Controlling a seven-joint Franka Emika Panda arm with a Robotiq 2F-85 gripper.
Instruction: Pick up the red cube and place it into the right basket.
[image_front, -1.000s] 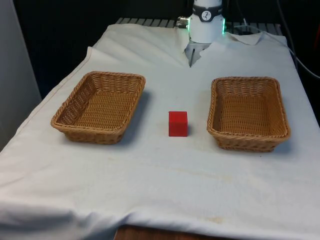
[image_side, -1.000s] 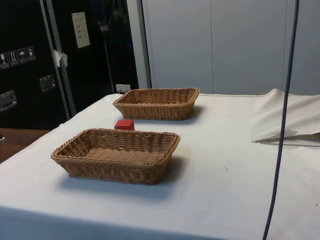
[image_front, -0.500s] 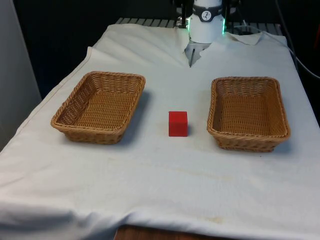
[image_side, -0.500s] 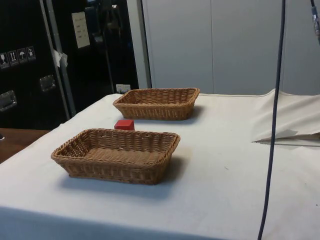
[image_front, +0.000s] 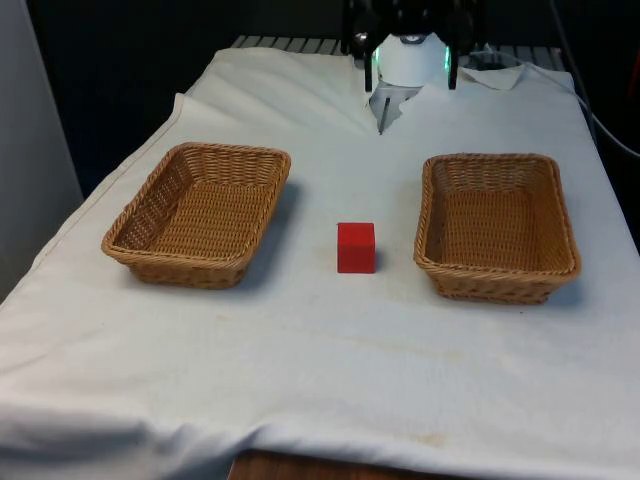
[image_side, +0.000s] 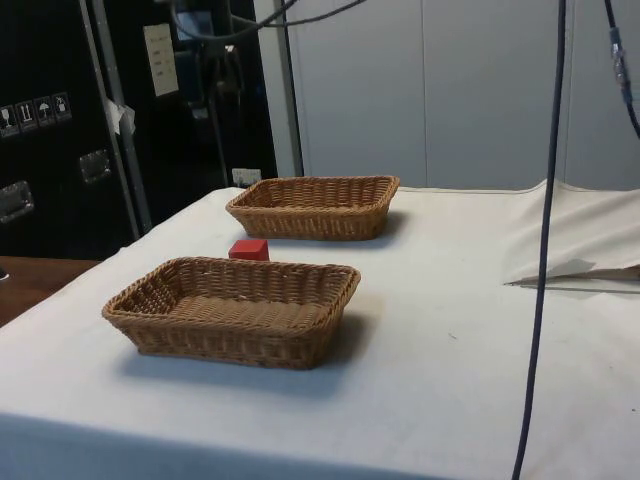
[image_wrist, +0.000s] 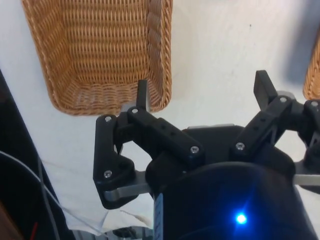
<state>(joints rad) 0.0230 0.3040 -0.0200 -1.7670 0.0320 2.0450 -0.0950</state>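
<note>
The red cube (image_front: 356, 247) sits on the white cloth between two wicker baskets, untouched. The right basket (image_front: 497, 225) lies at the front view's right and is the near basket (image_side: 235, 310) in the side view, with the cube (image_side: 248, 249) just behind it. My gripper (image_wrist: 202, 90) is open with nothing between its fingers. It hangs high above the table, its dark body at the upper edge of the front view (image_front: 406, 40). In the wrist view, one basket (image_wrist: 100, 50) lies beyond one finger and a second basket's rim (image_wrist: 312, 75) beyond the other.
The left basket (image_front: 197, 212) is empty and is the far basket (image_side: 315, 205) in the side view. A dark cable (image_side: 540, 250) hangs down over the table. A fold of cloth (image_side: 570, 250) lies near the robot's end.
The gripper's dark body has come down into the top of the front view. The hanging cable has shifted in the side view. Cube and baskets have not moved.
</note>
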